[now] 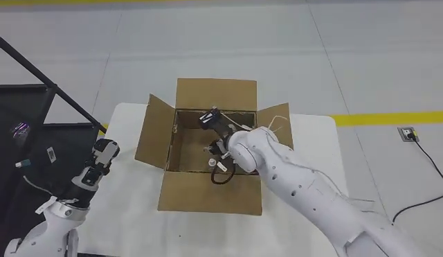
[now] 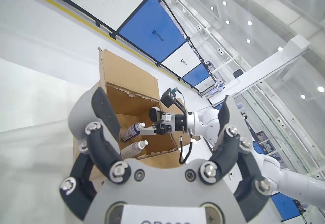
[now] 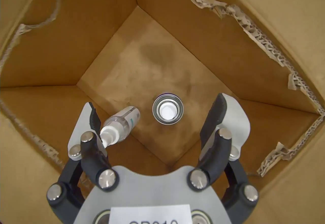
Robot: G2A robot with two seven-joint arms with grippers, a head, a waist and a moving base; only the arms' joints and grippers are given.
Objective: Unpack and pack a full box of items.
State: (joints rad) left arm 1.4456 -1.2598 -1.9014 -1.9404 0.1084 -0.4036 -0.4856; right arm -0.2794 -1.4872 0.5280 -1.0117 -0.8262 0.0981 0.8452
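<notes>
An open cardboard box (image 1: 208, 191) stands in the middle of the white table (image 1: 128, 208), flaps folded out. My right gripper (image 3: 156, 106) hangs open inside the box (image 3: 228, 57), just above an upright spray can (image 3: 167, 112) seen from its top. A clear spray bottle (image 3: 123, 122) stands beside the can, its white nozzle close to one finger (image 3: 92, 118). From the left wrist view the box (image 2: 132, 82) holds the can (image 2: 130, 131) and the bottle (image 2: 134, 147), with the right gripper (image 2: 149, 131) next to them. My left gripper (image 2: 164, 98) is open and holds nothing, left of the box (image 1: 107, 148).
A black rack (image 1: 38, 139) with small items stands off the table's left edge. The box's torn top edges (image 3: 208, 3) ring the right gripper closely. Bare table lies in front of the box and to its left.
</notes>
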